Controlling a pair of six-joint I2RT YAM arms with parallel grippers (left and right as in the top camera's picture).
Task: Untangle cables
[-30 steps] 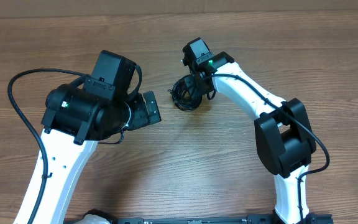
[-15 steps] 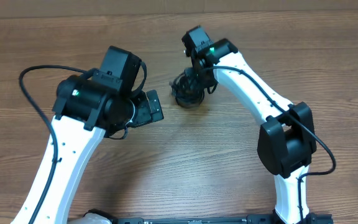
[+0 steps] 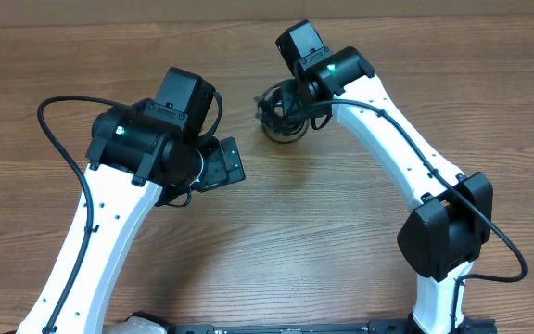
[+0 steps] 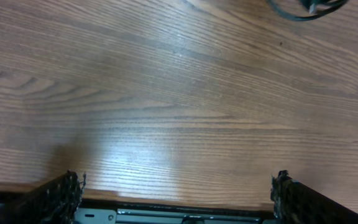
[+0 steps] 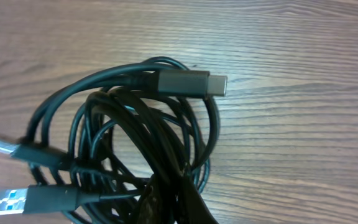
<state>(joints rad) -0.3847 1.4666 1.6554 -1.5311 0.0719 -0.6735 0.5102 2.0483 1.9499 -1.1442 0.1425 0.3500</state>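
Observation:
The cables (image 3: 273, 119) are thin black wires wound into one tangled coil (image 5: 135, 124) at the far middle of the table. A grey plug tip (image 5: 194, 81) sticks out at the coil's top, and two other plugs (image 5: 23, 200) lie at its left. My right gripper (image 3: 292, 104) is shut on several strands at the coil's right edge (image 5: 180, 202). My left gripper (image 3: 226, 163) stands open to the left of the coil, over bare wood, with nothing between its fingers (image 4: 61, 198). In the left wrist view only a loop of cable (image 4: 303, 11) shows at the top right.
The wooden table (image 3: 276, 241) runs across the whole view, its far edge along the top. A thick black cord (image 3: 58, 148) loops off the left arm. The right arm's elbow (image 3: 445, 237) stands at the near right.
My right arm has swung toward the far edge, carrying the coil a little that way. My left gripper has barely moved. Both grippers kept their state.

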